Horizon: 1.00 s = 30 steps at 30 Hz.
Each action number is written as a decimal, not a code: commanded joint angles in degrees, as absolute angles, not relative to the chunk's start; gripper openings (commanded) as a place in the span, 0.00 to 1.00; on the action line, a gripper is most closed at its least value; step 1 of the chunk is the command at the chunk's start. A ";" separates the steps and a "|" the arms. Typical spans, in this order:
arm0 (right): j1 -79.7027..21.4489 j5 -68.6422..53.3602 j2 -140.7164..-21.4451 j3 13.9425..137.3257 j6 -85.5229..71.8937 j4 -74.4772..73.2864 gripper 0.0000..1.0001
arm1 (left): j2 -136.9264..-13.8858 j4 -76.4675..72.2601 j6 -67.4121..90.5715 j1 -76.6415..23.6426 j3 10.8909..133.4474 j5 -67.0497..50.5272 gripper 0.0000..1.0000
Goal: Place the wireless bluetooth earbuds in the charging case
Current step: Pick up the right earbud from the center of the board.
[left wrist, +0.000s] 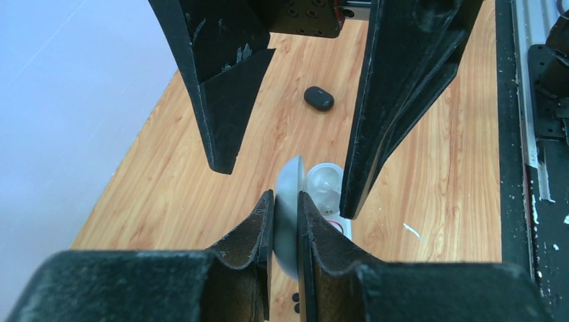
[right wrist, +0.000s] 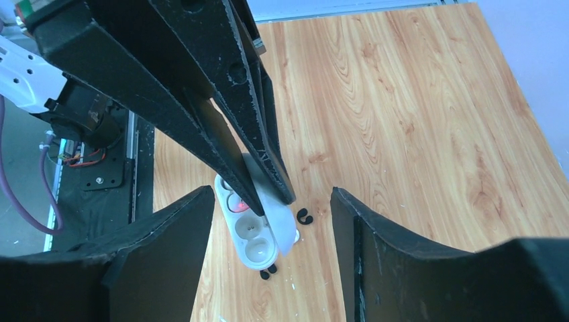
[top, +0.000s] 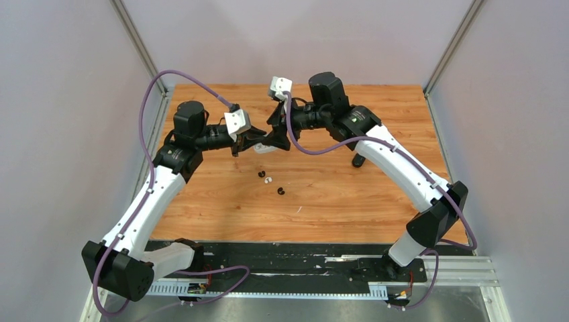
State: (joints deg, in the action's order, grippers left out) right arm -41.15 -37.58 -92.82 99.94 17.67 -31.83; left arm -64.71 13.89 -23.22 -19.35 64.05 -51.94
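My left gripper is shut on the lid of an open white charging case and holds it above the table. Both cavities of the case are empty, and a red light glows inside it. My right gripper is open, and its fingers straddle the case without touching it. Below the case, two black earbuds and one white earbud lie on the wood. The other white earbud is hidden. The left gripper's fingers show in the right wrist view.
A closed black pill-shaped case lies on the wooden table to the right, under the right arm; it also shows in the left wrist view. Grey walls enclose the table on three sides. A black rail runs along the near edge.
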 commanded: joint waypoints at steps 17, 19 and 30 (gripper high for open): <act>-34.72 -40.91 -83.52 87.12 17.73 -27.76 0.65 | -61.29 15.88 -24.86 -19.51 63.54 -35.90 0.00; -34.31 -42.80 -84.71 84.39 20.58 -27.60 0.64 | -60.36 16.59 -24.73 -19.47 63.09 -33.62 0.00; -33.18 -51.99 -103.58 87.09 31.66 -28.59 0.45 | -55.39 20.76 -21.12 -15.15 60.69 -30.26 0.00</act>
State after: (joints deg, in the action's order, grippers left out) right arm -33.50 -46.87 -98.59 83.72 26.30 -28.93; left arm -56.51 19.94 -23.38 -17.50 60.77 -31.70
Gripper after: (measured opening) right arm 0.480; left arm 0.213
